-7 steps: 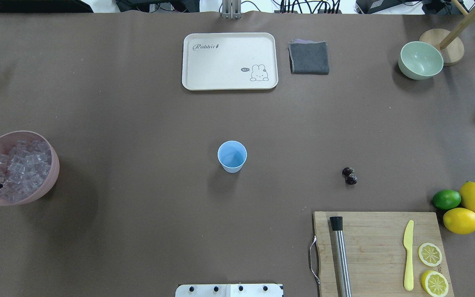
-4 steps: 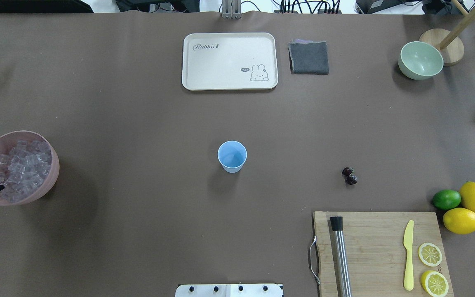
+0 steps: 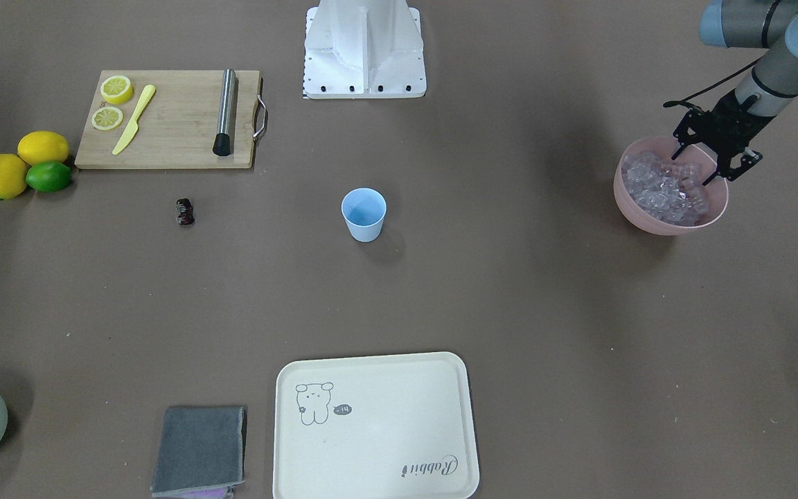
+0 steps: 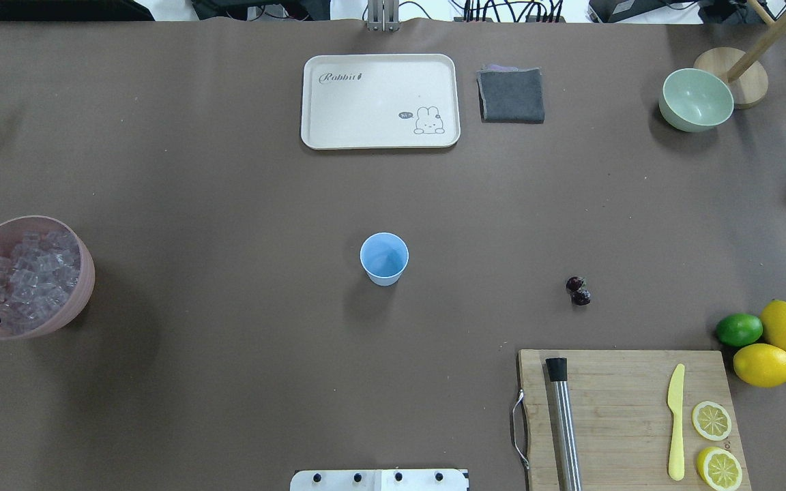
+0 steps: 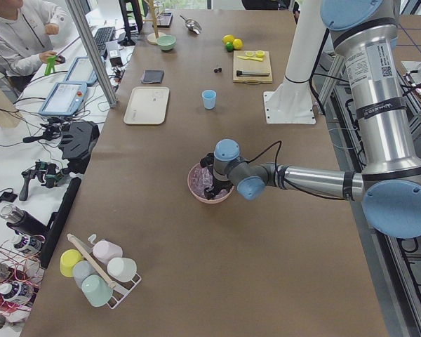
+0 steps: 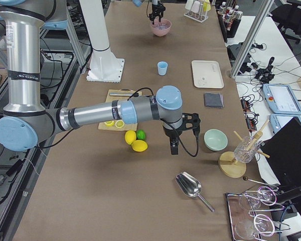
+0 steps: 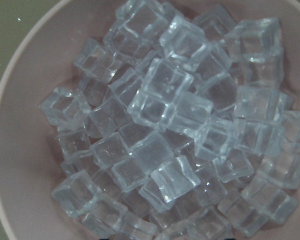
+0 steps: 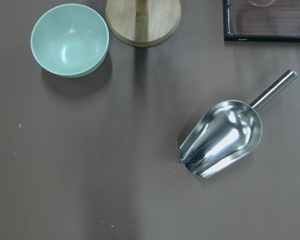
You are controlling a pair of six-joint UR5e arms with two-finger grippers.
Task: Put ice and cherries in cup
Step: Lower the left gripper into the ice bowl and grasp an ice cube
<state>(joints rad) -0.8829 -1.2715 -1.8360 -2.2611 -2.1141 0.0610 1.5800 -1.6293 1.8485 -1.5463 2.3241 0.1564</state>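
Dozens of clear, faintly lilac ice cubes [image 7: 165, 125] fill the view straight under your left gripper [image 3: 697, 166], heaped in the round pink plastic bowl [image 3: 638, 208]. That gripper is spread wide. Its black fingers [image 3: 679, 132] straddle the pile with the tips down at cube level, and nothing is pinched between them yet.

Over the last second the bowl has slid a little toward the table's left end, along with the hand. That suggests you are pushing on the bowl or the pile rather than only reaching in. I'd read that as a warning: another shove could move the bowl instead of yielding a cube.

The small light-blue plastic cup [image 3: 364, 213] stands upright and empty, well away from this hand toward the table's middle. The dark, glossy cherries [image 3: 185, 211] lie farther off still, beyond the cup.

Your right gripper [image 6: 176, 135] hangs over bare table near a shiny metal scoop [image 8: 222, 137]. It is spread wide.
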